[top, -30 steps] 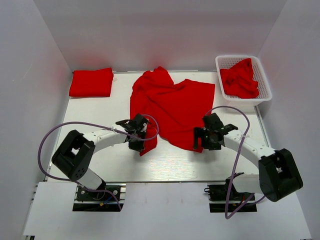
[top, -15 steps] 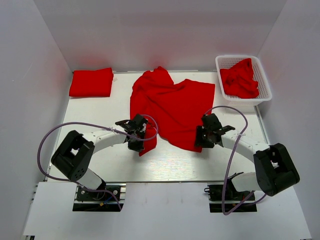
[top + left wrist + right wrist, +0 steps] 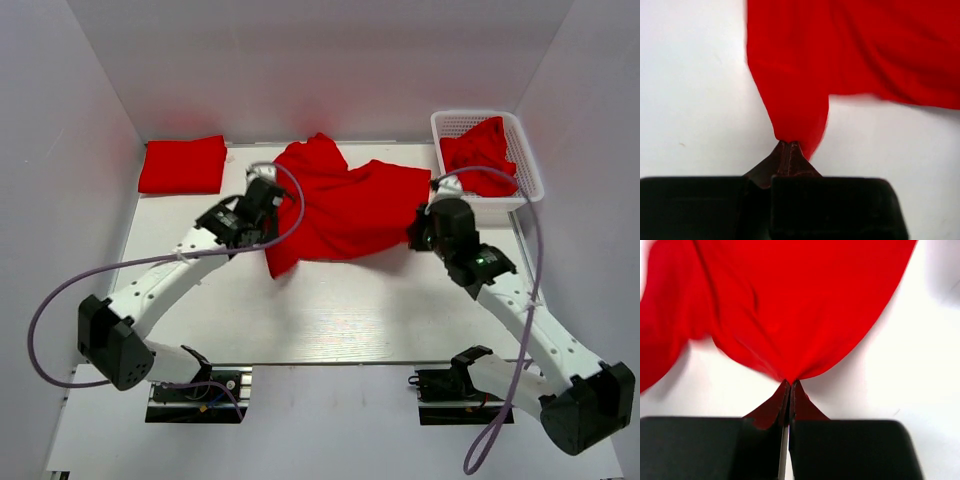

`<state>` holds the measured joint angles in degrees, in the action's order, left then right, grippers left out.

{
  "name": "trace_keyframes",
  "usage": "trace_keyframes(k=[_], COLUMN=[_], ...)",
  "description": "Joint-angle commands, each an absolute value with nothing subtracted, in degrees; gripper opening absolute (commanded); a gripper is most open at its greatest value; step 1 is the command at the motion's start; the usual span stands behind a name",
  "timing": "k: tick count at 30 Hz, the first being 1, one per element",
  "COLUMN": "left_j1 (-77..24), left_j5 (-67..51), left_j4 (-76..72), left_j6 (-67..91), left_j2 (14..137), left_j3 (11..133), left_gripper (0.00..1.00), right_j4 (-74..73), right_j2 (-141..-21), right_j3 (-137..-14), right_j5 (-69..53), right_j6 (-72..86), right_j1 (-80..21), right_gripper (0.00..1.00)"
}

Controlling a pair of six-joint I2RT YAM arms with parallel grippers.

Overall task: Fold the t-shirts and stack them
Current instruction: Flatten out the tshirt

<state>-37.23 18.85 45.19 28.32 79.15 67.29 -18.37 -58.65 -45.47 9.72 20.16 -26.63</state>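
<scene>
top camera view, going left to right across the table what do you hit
folded t-shirt → left gripper, pinching the next shirt's left edge → spread-out t-shirt → right gripper, pinching its right edge → white basket holding a crumpled t-shirt

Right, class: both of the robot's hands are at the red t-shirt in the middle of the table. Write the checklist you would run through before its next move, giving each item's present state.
1. Grip of left hand on the middle t-shirt: ok, shut on a pinch of cloth.
2. Grip of right hand on the same shirt: ok, shut on its edge.
3. Shirt lying flat and smooth: not ok, it is bunched at its far end.
4. The folded t-shirt lies apart from the held one: ok.
5. Each hand pinches a single layer only: cannot tell.
</scene>
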Motion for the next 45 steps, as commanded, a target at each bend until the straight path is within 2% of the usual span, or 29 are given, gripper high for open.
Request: trace_keyframes(k=[1,6,9,14,19,25,30,34,40,43,45], left_j1=[-36.91,-36.39,-36.39,-36.39,-37.18,-37.18,-37.71,-37.71,-35.43,-32.71,-31.03], left_j5=[33.73,45.68,49.30,48.08,45.45,41.75,42.54,46.57,51.58,51.60,48.81], left_j4=[49.13,49.14,43.63,34.46,29.63,23.57,22.15,17.59,0.38,-7.98,-9.74], left_j6=[26.81,19.36,12.09,0.63,-9.03,-15.11,-18.36,-19.25,-29.86,-37.34,-39.80], left_j2=[75.32,75.94,73.48,69.79,68.47,68.47,72.50,75.84,86.55,96.98,102.98], left_j3=[79.14,96.46,101.67,108.62,118.90,126.47,127.88,120.62,114.26,122.20,130.21], left_gripper=[0.00,0.00,0.00,0.00,0.00,0.00,0.00,0.00,0.00,0.00,0.00], right_j4=[-16.52,-16.09,-15.03,-14.33,-15.29,-16.61,-16.78,-15.56,-10.11,-4.23,-1.49], right_j2=[-56.25,-57.65,-57.74,-57.39,-55.72,-55.81,-57.83,-63.70,-74.78,-81.64,-88.05], right_j3=[-53.67,-67.75,-74.58,-85.77,-96.20,-104.23,-104.59,-102.23,-100.02,-102.21,-110.45], right_j5=[20.20,28.91,33.56,34.54,29.99,26.72,27.51,29.53,30.14,30.24,29.45], right_j6=[13.64,8.27,4.66,-3.15,-7.46,-10.72,-11.95,-12.13,-10.99,-11.59,-12.74], right_j1=[-26.19,-25.67,-25.49,-25.31,-25.49,-25.66,-25.58,-25.49,-24.79,-23.99,-23.03], right_gripper=[0.00,0.00,0.00,0.00,0.00,0.00,0.00,0.00,0.00,0.00,0.00])
